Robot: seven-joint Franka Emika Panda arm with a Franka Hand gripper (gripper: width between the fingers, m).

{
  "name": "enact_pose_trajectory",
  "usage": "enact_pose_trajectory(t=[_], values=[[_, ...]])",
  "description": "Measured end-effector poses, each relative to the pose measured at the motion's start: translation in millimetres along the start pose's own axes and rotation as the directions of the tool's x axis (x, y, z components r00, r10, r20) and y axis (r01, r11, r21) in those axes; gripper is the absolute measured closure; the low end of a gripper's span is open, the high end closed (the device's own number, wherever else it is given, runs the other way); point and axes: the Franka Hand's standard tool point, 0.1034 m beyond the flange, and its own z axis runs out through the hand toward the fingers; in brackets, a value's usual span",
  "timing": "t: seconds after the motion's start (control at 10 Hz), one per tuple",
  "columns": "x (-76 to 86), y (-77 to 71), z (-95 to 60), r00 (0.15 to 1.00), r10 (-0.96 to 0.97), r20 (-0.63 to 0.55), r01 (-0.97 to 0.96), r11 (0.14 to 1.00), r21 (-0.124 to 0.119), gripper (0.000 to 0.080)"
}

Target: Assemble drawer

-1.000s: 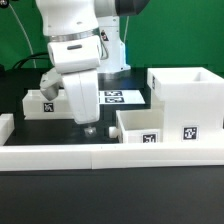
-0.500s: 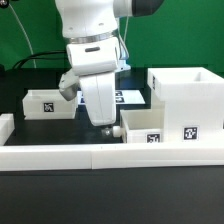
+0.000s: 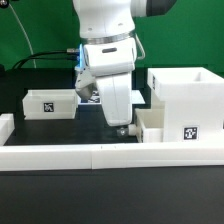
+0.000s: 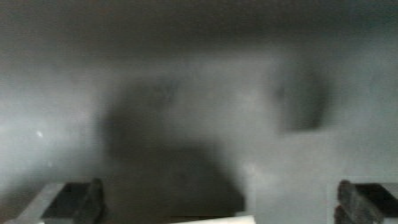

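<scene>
Your hand (image 3: 122,127) hung low over the counter (image 3: 60,128), fingers (image 4: 79,200) spread, gripping nothing; small tray (image 3: 150,123) just beside it, casing (image 3: 185,92) just beyond, placed, I judge, to nudge that tray casingward

Exterior view sits low, near; wrist view peers between fingers (image 4: 75,200).

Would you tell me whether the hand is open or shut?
Open: the hand shows its fingers far apart in the wrist view, with nothing visibly gripped between them.
</scene>
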Motion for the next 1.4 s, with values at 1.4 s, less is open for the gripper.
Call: enact_pose_trajectory(t=[1.4], values=[[-49.4, -20.0, -33.8, 0.989, 0.144, 0.019, -0.144, 0.989, -0.026, 0.0150]])
